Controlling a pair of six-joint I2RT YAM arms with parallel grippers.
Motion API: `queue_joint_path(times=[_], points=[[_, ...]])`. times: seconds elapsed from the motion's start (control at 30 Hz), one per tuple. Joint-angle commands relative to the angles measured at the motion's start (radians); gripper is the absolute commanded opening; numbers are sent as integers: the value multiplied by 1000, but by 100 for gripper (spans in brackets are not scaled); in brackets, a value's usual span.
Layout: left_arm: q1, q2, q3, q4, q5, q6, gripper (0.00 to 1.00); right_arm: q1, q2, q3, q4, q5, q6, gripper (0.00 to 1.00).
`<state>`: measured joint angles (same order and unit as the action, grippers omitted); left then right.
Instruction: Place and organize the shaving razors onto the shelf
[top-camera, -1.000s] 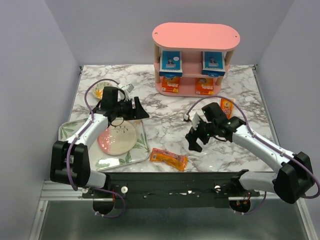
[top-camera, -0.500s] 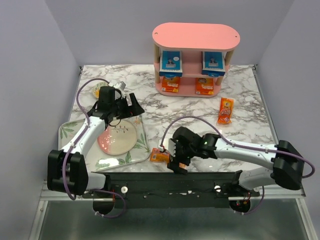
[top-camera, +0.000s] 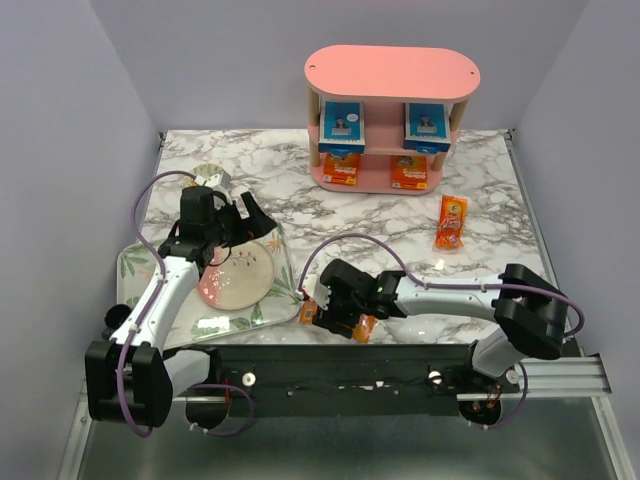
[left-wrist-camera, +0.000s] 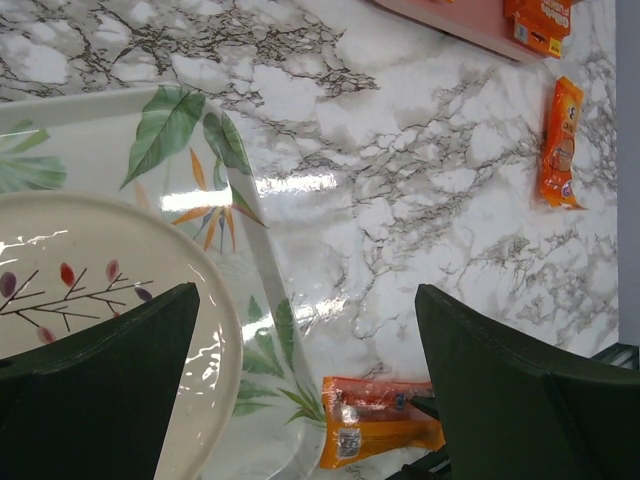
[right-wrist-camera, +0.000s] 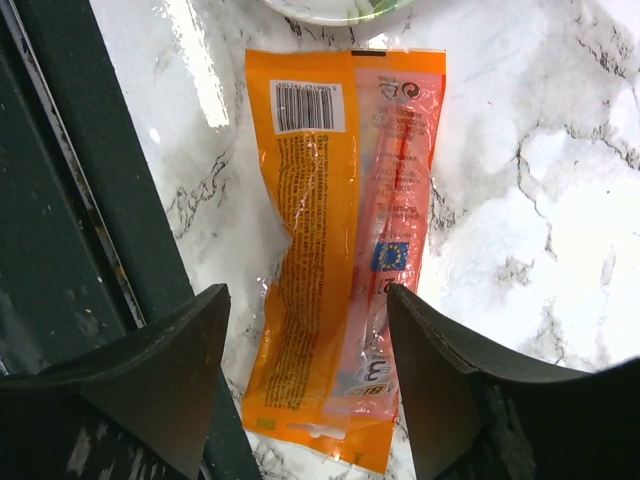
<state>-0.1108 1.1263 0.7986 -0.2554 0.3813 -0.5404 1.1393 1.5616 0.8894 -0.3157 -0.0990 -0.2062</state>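
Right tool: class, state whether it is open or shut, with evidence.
Open. The right tool has its fingers wide apart in its wrist view, the orange packet lying flat between them.

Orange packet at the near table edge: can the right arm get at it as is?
Probably yes. The right hand hovers open above the orange packet, fingers either side of it, nothing between. One snag: the packet lies close beside the dark rail, so one finger has little room.
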Motion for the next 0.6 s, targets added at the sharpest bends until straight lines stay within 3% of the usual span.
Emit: queue_joint_path(times=[0.0,0.4,0.57], points=[[8,-19,-16,38,-7,-36,99,10,15,11,43,13,-18,69],[10,90,57,88,53,-89,98,-76,-2,-9,3,-139,-143,52],[11,112,70,99,62,-93,98,-110,-20,-24,-17,-154,-176,38]])
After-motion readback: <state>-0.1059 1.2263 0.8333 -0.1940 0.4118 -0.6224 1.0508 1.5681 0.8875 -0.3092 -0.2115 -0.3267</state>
